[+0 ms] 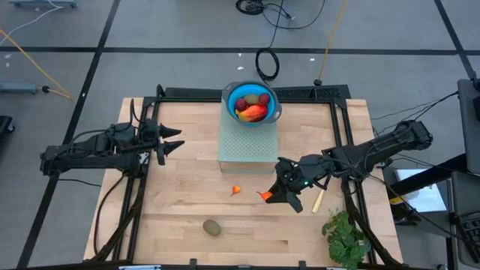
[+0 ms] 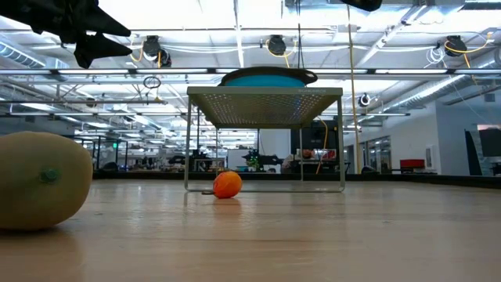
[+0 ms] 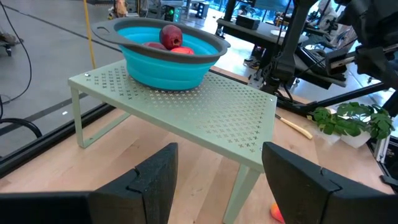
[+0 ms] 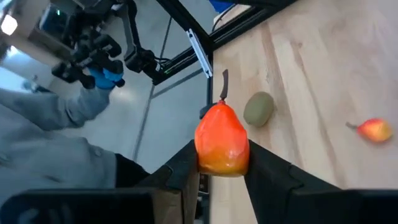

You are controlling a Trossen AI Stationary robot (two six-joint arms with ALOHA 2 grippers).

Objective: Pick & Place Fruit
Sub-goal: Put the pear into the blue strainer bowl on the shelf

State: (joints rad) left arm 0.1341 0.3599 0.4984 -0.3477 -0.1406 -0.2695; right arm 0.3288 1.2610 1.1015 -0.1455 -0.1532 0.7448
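An orange-red pear-shaped fruit (image 4: 222,141) with a dark stem sits pinched between the right gripper's fingers (image 4: 272,171), at about five o'clock above the surface. A tiny orange-red piece (image 1: 235,190) lies just at its nine o'clock. The brownish-green oval (image 1: 213,226) rests toward six o'clock. Dark red and orange pieces (image 1: 252,105) fill the blue bowl (image 1: 271,109) at twelve o'clock.

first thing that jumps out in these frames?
The right tool, high over the table's front right, shut on an orange-red pear-shaped fruit. Next, the blue bowl of fruit atop the green perforated shelf at the back. A brownish-green oval fruit lies alone near the front edge; the left tool waits open at left.
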